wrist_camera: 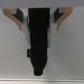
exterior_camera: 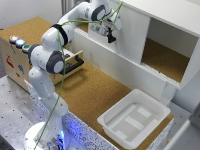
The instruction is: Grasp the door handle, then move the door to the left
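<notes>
Door (exterior_camera: pixel 131 37): a plain white flat panel, standing upright in the front of the white cabinet (exterior_camera: pixel 170 20), its long axis running horizontally. It is covering the half of the cabinet front toward the exterior view's left; the half toward the exterior view's right is lying open, showing a cork-coloured floor inside. The flat face is pointing outward toward the arm.

Door handle (wrist_camera: pixel 39 42): a dark elongated bar, showing in the wrist view against the white panel; its outline is blurred.

Gripper (exterior_camera: pixel 111 35): reaching against the door face near the door's upper edge toward the exterior view's left. In the wrist view the fingers (wrist_camera: pixel 22 25) are sitting on either side of the dark bar, narrowly spread; whether they are pressing on it I cannot tell.

Franka arm (exterior_camera: pixel 50 55): white, with a green cable running along it, rising from its base at the near edge of the table.

Wooden drawer (exterior_camera: pixel 72 62): standing pulled open from a wooden box (exterior_camera: pixel 15 57) carrying coloured buttons.

White plastic tub (exterior_camera: pixel 132 117): resting on the cork-topped table (exterior_camera: pixel 90 92), well apart from the gripper.
</notes>
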{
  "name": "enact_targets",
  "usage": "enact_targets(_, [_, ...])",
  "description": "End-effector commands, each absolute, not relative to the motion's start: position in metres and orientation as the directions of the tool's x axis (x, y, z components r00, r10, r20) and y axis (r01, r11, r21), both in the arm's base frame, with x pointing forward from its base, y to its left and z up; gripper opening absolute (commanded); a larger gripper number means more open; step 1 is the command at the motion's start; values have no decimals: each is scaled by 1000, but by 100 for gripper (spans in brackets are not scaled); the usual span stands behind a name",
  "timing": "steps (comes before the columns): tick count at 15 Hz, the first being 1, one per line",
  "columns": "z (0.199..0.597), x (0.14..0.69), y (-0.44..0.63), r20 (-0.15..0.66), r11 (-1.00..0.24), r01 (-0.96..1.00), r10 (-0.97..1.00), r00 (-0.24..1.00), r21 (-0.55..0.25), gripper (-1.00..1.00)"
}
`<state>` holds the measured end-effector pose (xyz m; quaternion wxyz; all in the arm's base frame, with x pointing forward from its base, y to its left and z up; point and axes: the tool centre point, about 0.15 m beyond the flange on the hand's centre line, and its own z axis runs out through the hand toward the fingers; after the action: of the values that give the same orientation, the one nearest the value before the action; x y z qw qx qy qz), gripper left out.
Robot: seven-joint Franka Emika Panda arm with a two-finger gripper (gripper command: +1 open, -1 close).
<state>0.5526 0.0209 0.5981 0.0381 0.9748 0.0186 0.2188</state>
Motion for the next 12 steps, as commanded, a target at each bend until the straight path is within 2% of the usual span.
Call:
enact_targets(1, [568,605,64,455,-978,25,118,883,205,-100])
enact_targets(12, [567,608,102,458,-969,125,212,863,213,-100])
